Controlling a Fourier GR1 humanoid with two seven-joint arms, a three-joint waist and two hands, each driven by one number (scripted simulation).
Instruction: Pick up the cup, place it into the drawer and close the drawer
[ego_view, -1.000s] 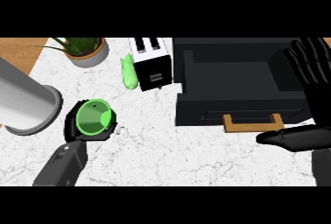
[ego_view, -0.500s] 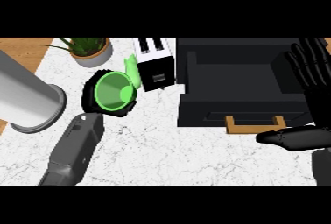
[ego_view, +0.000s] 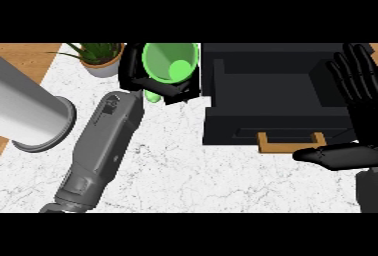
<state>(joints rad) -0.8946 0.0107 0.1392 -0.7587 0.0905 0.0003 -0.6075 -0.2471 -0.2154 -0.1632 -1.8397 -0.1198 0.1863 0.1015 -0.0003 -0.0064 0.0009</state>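
Mid-carry: green cup (ego_view: 170, 61) clamped in left hand (ego_view: 133, 65) fingers, just left of open drawer (ego_view: 277, 95); next, over and in.

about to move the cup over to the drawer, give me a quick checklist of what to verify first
1. Cup held: ok, the left hand is curled round it.
2. Cup lifted off the counter: cannot tell from this steep view, though it looks raised and tipped toward the camera.
3. Drawer open: ok, its black cavity shows, with the handle at the front.
4. Drawer cavity free: ok, nothing shows inside.
5. Path to the drawer: ok, the cup is just left of the drawer wall, nothing between.
6. Right hand out of the way: not ok, it stands open over the drawer's right edge.
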